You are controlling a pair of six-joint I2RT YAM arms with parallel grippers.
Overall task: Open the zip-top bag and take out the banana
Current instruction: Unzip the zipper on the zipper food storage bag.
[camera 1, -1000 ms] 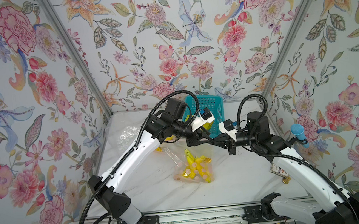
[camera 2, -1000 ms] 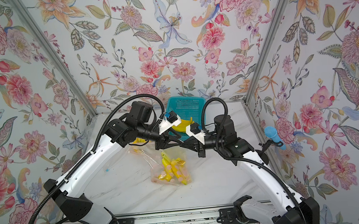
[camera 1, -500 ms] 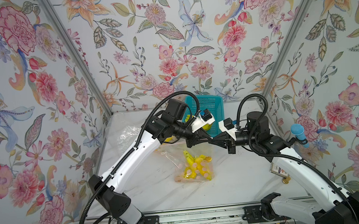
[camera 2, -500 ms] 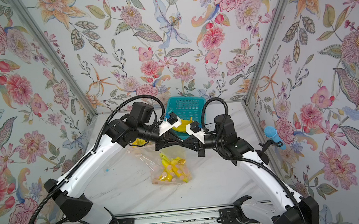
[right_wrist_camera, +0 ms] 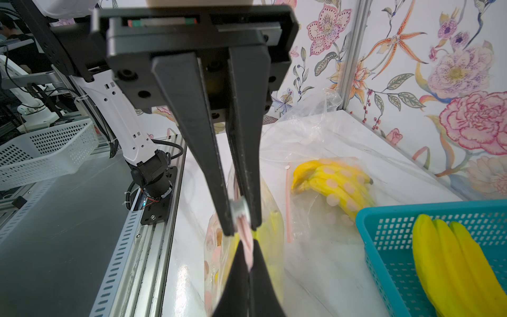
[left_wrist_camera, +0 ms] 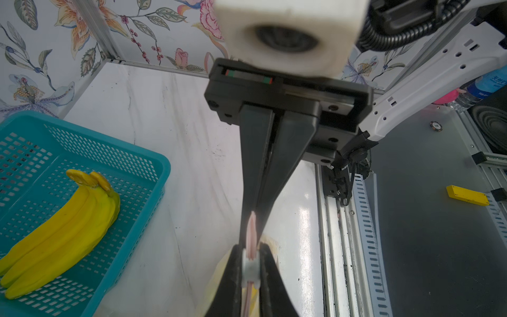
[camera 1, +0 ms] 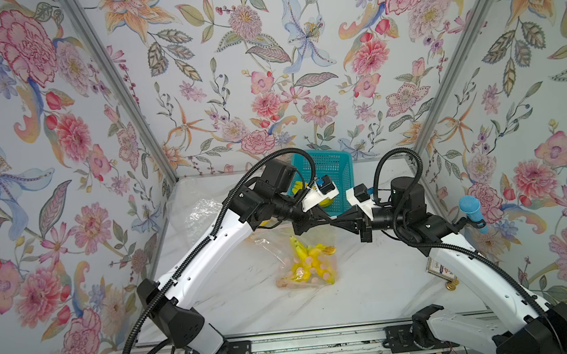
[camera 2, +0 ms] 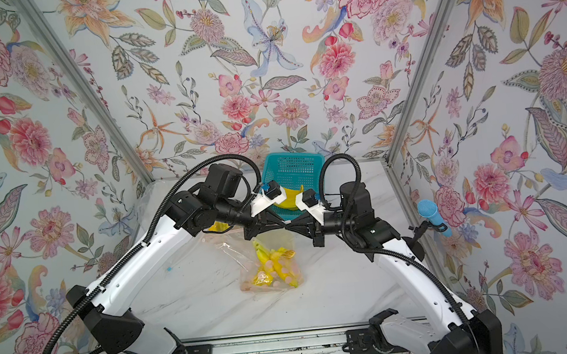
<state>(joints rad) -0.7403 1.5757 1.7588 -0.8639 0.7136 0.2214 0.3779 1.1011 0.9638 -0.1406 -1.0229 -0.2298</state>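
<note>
- Left gripper [left_wrist_camera: 250, 248]: narrow, clamping small white slider [left_wrist_camera: 250, 267].
- Right gripper [right_wrist_camera: 249, 245]: closed, pinching pink zip strip [left_wrist_camera: 251, 225] of clear, pink-dotted plastic bag [camera 1: 274, 248].
- Yellow banana bunch [camera 1: 304, 259]: inside bag.

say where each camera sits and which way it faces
Top views: high over the base end, looking down toward the back wall; left arm and right arm show, left gripper and right gripper meet atop the zip-top bag.
Left wrist: on the left arm, looking along its gripper at the zip slider it pinches; the right gripper faces it.
Right wrist: on the right arm, looking along its gripper at the bag's pink strip; left arm behind.
Shared: both wrist views show the zip slider and teal basket.
</note>
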